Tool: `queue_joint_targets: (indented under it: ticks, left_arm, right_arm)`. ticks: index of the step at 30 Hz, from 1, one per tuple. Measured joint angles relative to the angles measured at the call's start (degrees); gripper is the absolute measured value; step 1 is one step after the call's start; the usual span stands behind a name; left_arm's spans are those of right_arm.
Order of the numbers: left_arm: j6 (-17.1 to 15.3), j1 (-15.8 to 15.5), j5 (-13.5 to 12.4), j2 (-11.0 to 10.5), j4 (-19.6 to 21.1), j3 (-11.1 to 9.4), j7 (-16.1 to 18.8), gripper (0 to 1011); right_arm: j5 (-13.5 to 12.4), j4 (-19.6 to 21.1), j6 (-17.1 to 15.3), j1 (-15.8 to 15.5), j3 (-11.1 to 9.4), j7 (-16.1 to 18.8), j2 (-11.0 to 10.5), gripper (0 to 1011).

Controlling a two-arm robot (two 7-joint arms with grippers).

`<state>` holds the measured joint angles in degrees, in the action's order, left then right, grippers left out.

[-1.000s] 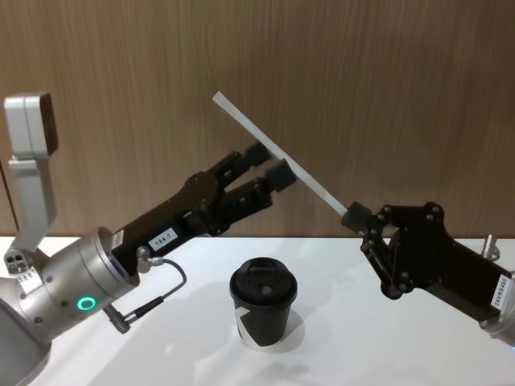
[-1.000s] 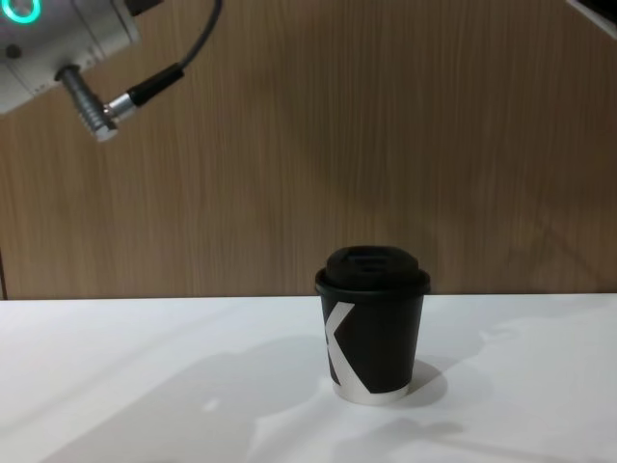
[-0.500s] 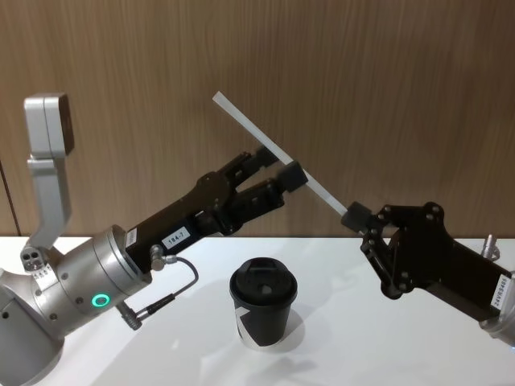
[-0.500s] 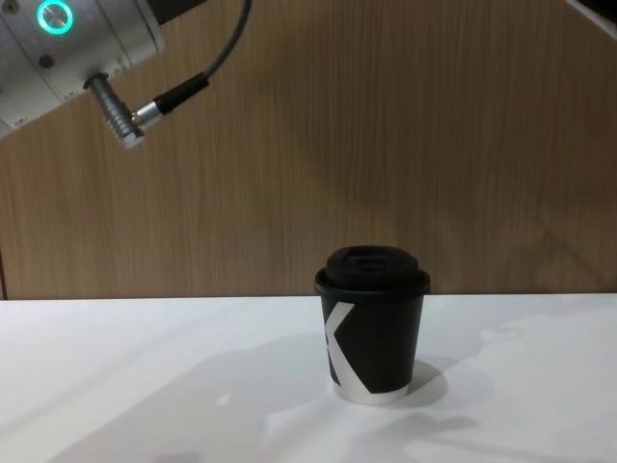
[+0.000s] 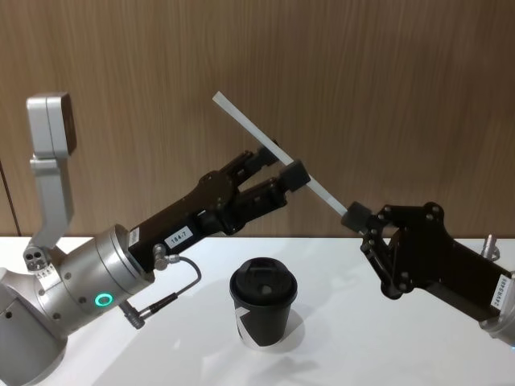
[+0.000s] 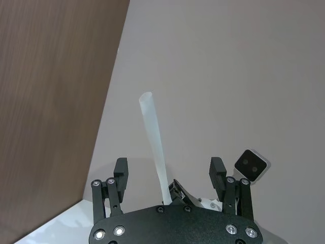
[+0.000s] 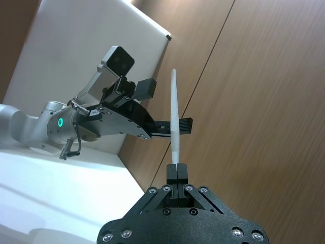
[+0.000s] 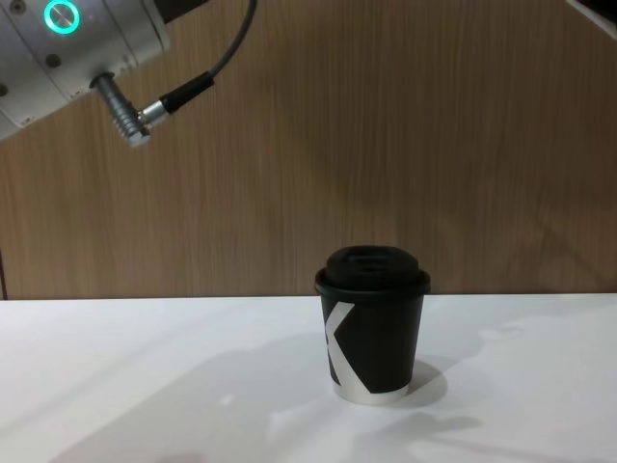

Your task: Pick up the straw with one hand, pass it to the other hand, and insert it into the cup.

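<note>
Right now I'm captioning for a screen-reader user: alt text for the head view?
The right gripper is shut on the lower end of a slanted white straw; the open left gripper straddles its middle. A lidded black cup stands below.

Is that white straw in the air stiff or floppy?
Probably fairly stiff: the straw runs straight though the right gripper pinches just its lower end. Likely very light, since it shows no sag. It might pivot in so small a pinch; the left gripper stands open around its middle.
</note>
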<state>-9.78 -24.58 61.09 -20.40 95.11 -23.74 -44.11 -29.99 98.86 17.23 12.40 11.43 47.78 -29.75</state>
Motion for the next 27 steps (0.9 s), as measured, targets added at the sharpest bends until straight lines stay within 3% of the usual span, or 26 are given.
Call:
queue_joint_targets:
  ticks: [4, 9, 27]
  left_arm:
    - [0.2, -0.1, 0.0, 0.0, 0.0, -0.1, 0.1, 994]
    - [0.4, -0.1, 0.0, 0.0, 0.1, -0.2, 0.3, 906]
    - [0.6, -0.2, -0.1, -0.1, 0.2, -0.4, 0.4, 335]
  right_arm:
    - [0.0, 0.0, 0.0, 0.0, 0.0, 0.0, 0.0, 4]
    - [0.0, 0.0, 0.0, 0.0, 0.0, 0.0, 0.0, 4]
    - [0.0, 0.0, 0.0, 0.0, 0.0, 0.0, 0.0, 5]
